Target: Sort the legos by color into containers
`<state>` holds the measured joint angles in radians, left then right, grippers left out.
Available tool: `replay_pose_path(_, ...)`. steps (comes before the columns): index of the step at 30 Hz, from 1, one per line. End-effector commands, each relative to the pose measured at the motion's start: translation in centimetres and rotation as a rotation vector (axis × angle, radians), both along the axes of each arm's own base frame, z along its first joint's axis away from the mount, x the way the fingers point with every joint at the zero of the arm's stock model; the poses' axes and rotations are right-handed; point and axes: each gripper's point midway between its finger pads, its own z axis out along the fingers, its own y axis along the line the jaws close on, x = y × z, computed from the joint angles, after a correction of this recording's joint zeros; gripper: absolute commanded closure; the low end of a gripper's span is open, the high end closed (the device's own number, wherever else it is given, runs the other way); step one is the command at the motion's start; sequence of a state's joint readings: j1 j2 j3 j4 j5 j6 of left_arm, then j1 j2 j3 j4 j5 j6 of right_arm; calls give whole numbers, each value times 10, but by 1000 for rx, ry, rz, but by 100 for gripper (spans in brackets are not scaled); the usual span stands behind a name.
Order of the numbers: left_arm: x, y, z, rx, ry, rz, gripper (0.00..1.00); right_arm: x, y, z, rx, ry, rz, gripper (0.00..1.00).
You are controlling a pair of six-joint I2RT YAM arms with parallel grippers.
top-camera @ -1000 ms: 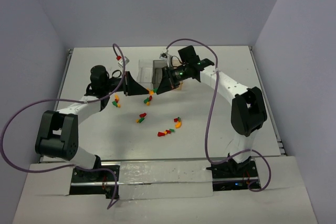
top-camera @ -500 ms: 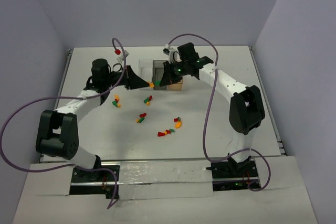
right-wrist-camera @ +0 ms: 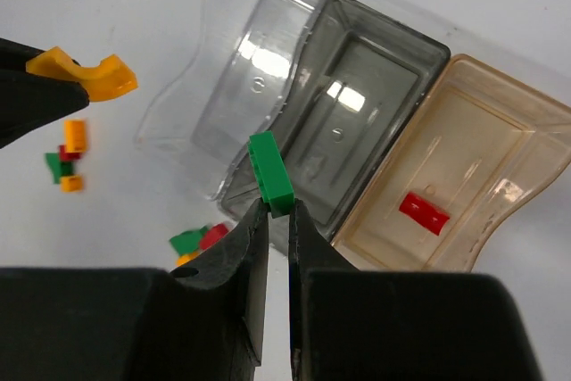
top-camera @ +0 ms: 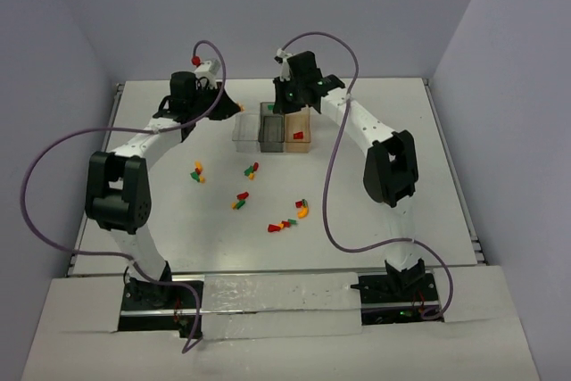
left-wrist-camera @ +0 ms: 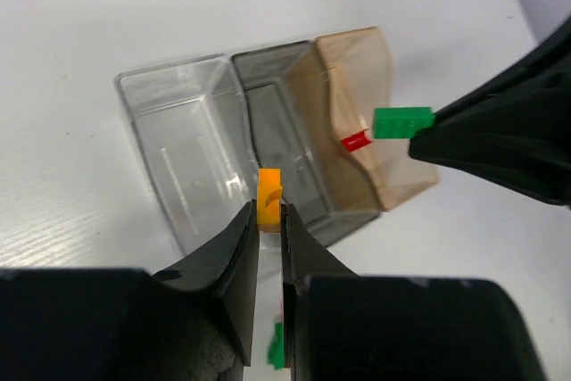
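Observation:
The containers are three joined bins: clear [top-camera: 245, 131], dark grey [top-camera: 270, 132] and amber [top-camera: 300, 128]. A red lego [right-wrist-camera: 424, 211] lies in the amber bin [right-wrist-camera: 482, 122]. My left gripper [left-wrist-camera: 268, 213] is shut on an orange arched lego [left-wrist-camera: 268, 196], held above the far left corner of the clear bin [left-wrist-camera: 178, 153]. My right gripper [right-wrist-camera: 273, 213] is shut on a green lego [right-wrist-camera: 270, 173] over the grey bin [right-wrist-camera: 357, 104]. In the top view both grippers hover at the bins' far side, left [top-camera: 234, 110] and right [top-camera: 276, 106].
Loose legos in red, green and orange lie on the white table in front of the bins: small clusters [top-camera: 197, 172], [top-camera: 252, 169], [top-camera: 240, 200], and a row [top-camera: 285, 223] beside an orange arch [top-camera: 302, 211]. Purple cables loop over both arms.
Both arms have swung from the near edge of the bins toward the back of the table, each carrying its lego. They now hang over the bins.

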<state>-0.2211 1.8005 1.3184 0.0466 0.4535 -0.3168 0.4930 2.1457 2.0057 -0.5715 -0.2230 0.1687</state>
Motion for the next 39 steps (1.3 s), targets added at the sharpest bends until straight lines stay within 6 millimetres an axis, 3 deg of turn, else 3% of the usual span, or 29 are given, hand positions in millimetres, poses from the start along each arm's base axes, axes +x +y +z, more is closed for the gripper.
replay_pose_path(1,25,1,-6,39,-19,36,100,13,-5,-15,-73,-20,-30,100)
replay_pose_path(10,45,-15,-27,55,4,19,99,26,-4,-44,-123,-25,-29,100)
replay_pose_path(18,55,-13,-45,96,41,48,94,40,-3,-57,-160,-40,-23,97)
replay_pose_path(22,55,-12,-49,104,53,52,89,44,-1,-60,-159,-42,-22,88)
replay_pose_path(24,55,-12,-49,105,55,50,83,45,0,-60,-156,-42,-20,76)
replay_pose_path(27,54,-14,-47,101,65,41,63,43,2,-56,-147,-42,-14,53)
replay_pose_path(30,53,-16,-38,95,57,30,51,41,1,-45,-139,-43,-14,44)
replay_pose_path(34,53,-15,-21,93,43,32,47,34,0,-23,-119,-54,-11,40)
replay_pose_path(39,44,-11,11,99,-2,35,48,17,-3,26,-71,-92,4,40)
